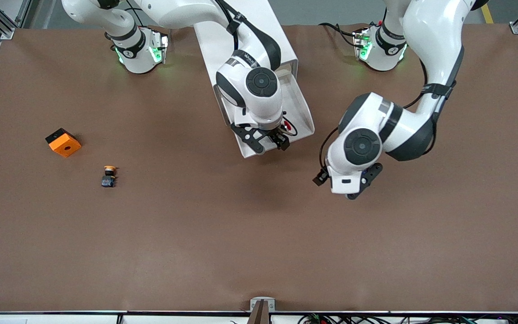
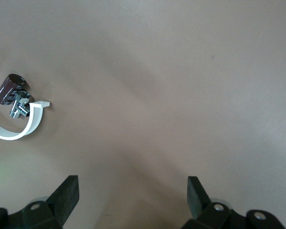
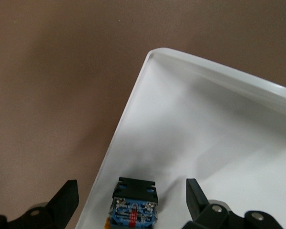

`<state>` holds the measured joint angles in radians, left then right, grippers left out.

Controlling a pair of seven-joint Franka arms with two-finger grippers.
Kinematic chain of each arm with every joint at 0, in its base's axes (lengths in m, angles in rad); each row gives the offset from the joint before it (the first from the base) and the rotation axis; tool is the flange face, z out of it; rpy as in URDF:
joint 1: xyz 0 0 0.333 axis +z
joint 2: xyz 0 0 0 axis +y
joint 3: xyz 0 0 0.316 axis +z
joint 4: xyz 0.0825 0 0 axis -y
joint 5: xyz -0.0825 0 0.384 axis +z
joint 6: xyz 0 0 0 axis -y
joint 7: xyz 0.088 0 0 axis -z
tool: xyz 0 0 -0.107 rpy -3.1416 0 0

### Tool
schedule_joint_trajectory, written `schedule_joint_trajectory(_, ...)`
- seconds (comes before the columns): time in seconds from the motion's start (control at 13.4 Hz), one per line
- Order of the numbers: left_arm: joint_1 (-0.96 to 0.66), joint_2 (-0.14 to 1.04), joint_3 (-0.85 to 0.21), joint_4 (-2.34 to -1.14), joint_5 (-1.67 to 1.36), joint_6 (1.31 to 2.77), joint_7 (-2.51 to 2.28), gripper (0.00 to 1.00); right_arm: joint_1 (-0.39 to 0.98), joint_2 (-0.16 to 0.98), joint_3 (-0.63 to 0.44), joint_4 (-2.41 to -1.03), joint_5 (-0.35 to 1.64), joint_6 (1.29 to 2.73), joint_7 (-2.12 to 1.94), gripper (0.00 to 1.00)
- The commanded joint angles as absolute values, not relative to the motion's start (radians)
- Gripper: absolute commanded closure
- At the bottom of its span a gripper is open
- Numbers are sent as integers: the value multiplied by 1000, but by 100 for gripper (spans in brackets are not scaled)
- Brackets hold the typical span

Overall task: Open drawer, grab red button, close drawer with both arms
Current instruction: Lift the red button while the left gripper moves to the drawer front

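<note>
A brown table point(image 1: 196, 234) is carrying everything here. Sitting directly on it are the white cabinet point(image 1: 241, 40) under the right arm's open jaws, an orange cube point(image 1: 63, 142) and a yellow-capped button point(image 1: 109, 176), both lying well apart from either pair of jaws, toward the right arm's end.

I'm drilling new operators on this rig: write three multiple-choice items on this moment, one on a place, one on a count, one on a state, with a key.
1. The right gripper hangs over:
A. the orange cube
B. the open drawer
C. bare table

2. Loose things on the table toward the right arm's end:
A. two
B. three
C. four

3. The left gripper's state:
A. shut on a button
B. shut, empty
C. open, empty

Key:
1 B, the drawer stands pulled out with the button between the fingers.
2 A, only the orange cube and the yellow-capped button lie there.
3 C, the left gripper shows spread fingers over bare table.
</note>
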<state>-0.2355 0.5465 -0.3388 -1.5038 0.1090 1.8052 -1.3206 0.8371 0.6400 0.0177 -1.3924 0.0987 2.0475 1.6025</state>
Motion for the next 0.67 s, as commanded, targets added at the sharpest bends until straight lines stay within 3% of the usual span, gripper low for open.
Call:
schedule_joint_trajectory(0.0,-210,450,-357,-1638,129,1827,-1212,0,836,660,31,-1356,117,2060,1611,10)
schedule_joint_trajectory(0.3,-210,359,-374,-1807,130,1926,-1122,0,845,661,31,-1356,117,2065,1606,63)
schedule_joint_trajectory(0.6,-204,327,-376,-1855,130,1973,-1034,0,850,661,31,-1356,115,2065,1605,95)
